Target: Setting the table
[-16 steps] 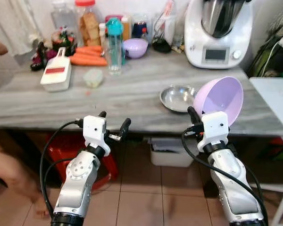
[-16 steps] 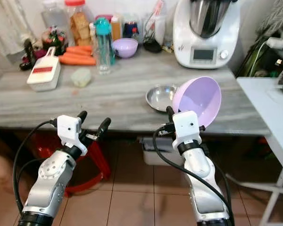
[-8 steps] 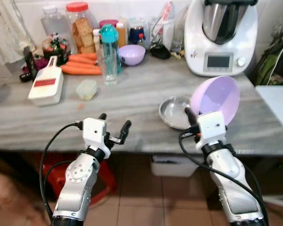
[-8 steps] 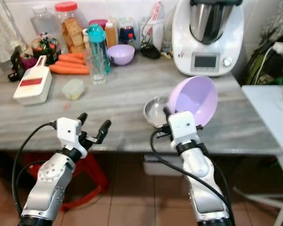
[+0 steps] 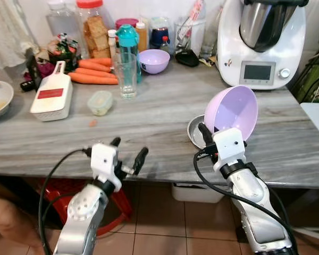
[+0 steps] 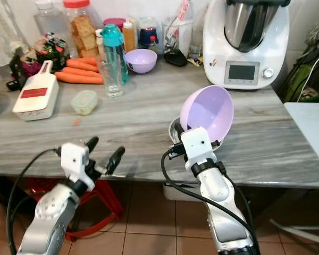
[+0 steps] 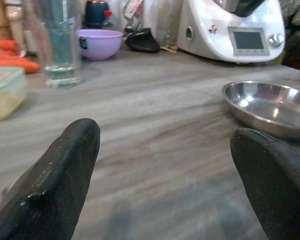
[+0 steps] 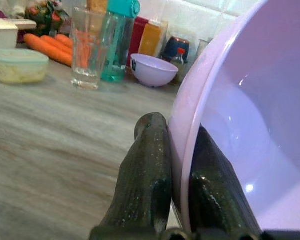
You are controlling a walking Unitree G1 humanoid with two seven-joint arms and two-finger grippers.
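2 fingers (image 8: 145, 185) on bowl (image 5: 231, 111) rim

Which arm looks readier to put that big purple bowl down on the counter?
The right: its gripper already pinches the purple bowl's rim above the counter. The left gripper hovers open and empty.

2 head eyes look down at the counter (image 5: 149, 117); 2 wrist cameras skim it.

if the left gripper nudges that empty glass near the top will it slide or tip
The glass is tall and narrow, so it would probably tip rather than slide. It looks like thin clear glass, likely fragile. The bottle close behind might catch it.
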